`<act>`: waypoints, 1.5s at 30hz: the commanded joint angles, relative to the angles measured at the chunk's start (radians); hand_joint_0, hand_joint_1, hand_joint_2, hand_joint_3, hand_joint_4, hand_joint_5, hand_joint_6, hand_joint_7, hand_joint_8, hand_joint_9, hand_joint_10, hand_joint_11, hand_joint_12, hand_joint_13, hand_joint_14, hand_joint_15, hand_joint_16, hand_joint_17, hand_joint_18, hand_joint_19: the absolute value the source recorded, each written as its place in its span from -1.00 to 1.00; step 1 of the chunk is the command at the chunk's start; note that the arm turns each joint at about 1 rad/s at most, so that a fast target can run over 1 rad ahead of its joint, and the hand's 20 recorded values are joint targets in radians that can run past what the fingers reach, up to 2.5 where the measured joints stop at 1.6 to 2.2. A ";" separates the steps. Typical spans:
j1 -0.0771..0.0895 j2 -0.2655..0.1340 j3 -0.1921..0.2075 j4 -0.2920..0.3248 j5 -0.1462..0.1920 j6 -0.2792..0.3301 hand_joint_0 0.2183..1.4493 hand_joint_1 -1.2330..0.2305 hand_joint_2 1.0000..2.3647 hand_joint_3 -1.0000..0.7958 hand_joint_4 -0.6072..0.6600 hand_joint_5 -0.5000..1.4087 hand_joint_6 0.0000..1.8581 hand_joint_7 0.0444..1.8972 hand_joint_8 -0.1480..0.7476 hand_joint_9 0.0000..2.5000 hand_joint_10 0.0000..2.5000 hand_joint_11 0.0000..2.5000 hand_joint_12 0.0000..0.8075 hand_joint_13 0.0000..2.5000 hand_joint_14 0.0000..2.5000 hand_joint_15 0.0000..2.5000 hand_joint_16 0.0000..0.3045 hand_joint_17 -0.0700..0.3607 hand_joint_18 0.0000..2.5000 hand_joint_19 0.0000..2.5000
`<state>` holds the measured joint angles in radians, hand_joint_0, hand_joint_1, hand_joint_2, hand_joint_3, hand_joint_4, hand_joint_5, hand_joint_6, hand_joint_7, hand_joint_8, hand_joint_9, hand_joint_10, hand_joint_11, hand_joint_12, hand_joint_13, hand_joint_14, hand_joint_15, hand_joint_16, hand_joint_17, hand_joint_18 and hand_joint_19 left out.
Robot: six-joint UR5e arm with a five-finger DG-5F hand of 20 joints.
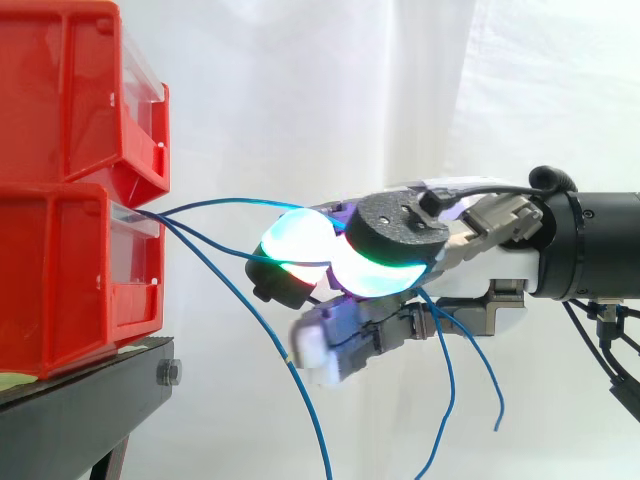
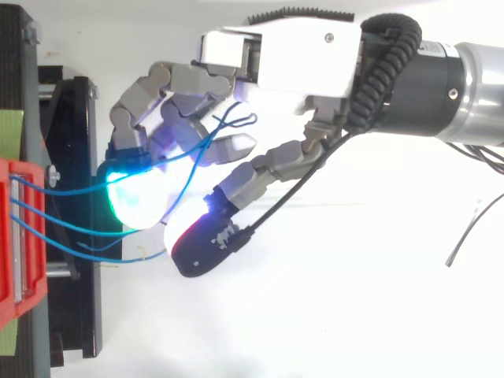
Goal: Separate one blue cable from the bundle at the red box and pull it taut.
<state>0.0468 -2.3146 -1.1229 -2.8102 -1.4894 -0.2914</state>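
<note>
Several thin blue cables (image 1: pixel 200 205) come out between the two stacked red boxes (image 1: pixel 60 270) and run right to my hand (image 1: pixel 470 270). My hand's fingers are curled, their glowing pads (image 1: pixel 300 243) close to the boxes. In the top view two blue cables (image 2: pixel 79 189) pass among the curled fingers of my hand (image 2: pixel 283 47), and one loops up near the palm. The thumb pad (image 2: pixel 206 240) meets the cyan fingertip (image 2: pixel 134 197). One more blue cable (image 1: pixel 305 400) hangs free below the hand. Loose cable ends (image 1: pixel 445 400) dangle under the palm.
The red boxes (image 2: pixel 16 236) stand on a black stand (image 1: pixel 90 395) at the left. A white curtain hangs behind. A thin grey wire (image 2: pixel 465 236) lies at the right of the top view. Open room lies below and to the right of the hand.
</note>
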 commanded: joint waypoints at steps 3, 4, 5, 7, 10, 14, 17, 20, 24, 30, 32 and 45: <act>0.001 0.000 0.000 0.000 0.001 0.000 -0.44 -0.65 -1.00 -0.44 -0.03 -0.66 -0.01 0.02 -0.24 -0.30 -1.00 0.09 -0.33 -0.62 -0.99 -0.68 -0.79 -0.34 -0.66 -0.85; -0.001 0.000 0.000 0.000 0.001 0.000 -0.47 -0.62 -1.00 -0.44 -0.03 -0.66 -0.02 0.02 -0.23 -0.32 -0.99 0.00 -0.32 -0.64 -0.99 -0.69 -0.78 -0.32 -0.67 -0.85; 0.001 0.000 -0.002 0.002 0.003 0.000 -0.51 -0.58 -1.00 -0.44 -0.02 -0.66 -0.03 0.02 -0.22 -0.36 -0.99 -0.11 -0.29 -0.67 -0.99 -0.71 -0.76 -0.30 -0.70 -0.85; -0.001 0.000 0.000 0.002 0.003 0.000 -0.60 -0.45 -1.00 -0.44 0.01 -0.65 -0.06 0.04 -0.20 -0.44 -0.99 -0.25 -0.20 -0.69 -0.99 -0.73 -0.72 -0.24 -0.75 -0.85; -0.001 0.000 -0.002 0.002 0.005 0.000 -0.64 -0.29 -1.00 -0.44 0.03 -0.65 -0.08 0.03 -0.16 -0.44 -0.99 -0.29 -0.15 -0.70 -0.99 -0.72 -0.71 -0.21 -0.77 -0.83; -0.001 0.000 -0.002 0.002 0.005 0.000 -0.54 -0.02 -1.00 -0.44 0.00 -0.64 -0.09 0.06 -0.18 -0.38 -0.99 -0.29 -0.15 -0.63 -0.99 -0.70 -0.73 -0.24 -0.73 -0.79; -0.001 0.000 -0.002 0.002 0.005 0.000 -0.49 0.08 -1.00 -0.44 0.00 -0.63 -0.10 0.08 -0.18 -0.34 -0.99 -0.23 -0.14 -0.56 -0.99 -0.66 -0.73 -0.25 -0.67 -0.74; -0.001 0.000 -0.011 0.002 0.006 0.000 -0.48 0.07 -1.00 -0.44 0.04 -0.63 -0.10 0.08 -0.12 -0.32 -0.99 -0.16 -0.12 -0.50 -0.99 -0.60 -0.74 -0.25 -0.63 -0.73; 0.001 0.000 -0.034 0.018 0.021 0.000 -0.47 0.01 -1.00 -0.44 0.08 -0.64 -0.09 0.03 0.01 -0.32 -0.99 -0.11 -0.14 -0.41 -0.99 -0.52 -0.76 -0.29 -0.58 -0.77; 0.001 0.000 -0.054 0.072 0.054 0.003 -0.44 -0.06 -1.00 -0.44 0.14 -0.64 -0.11 0.00 0.07 -0.33 -0.99 -0.09 -0.15 -0.24 -0.98 -0.32 -0.77 -0.31 -0.46 -0.72; 0.001 0.000 -0.054 0.077 0.054 0.005 -0.44 -0.06 -1.00 -0.44 0.14 -0.64 -0.11 0.01 0.08 -0.32 -0.99 -0.07 -0.14 -0.20 -0.98 -0.23 -0.76 -0.29 -0.42 -0.65; 0.015 -0.002 -0.055 0.067 0.092 -0.037 -0.43 -0.13 -1.00 -0.44 0.15 -0.64 -0.12 0.00 0.06 -0.31 -0.88 0.15 -0.20 -0.08 -0.51 0.19 -0.73 -0.24 -0.11 -0.05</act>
<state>0.0564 -2.3160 -1.1778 -2.7392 -1.4164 -0.3144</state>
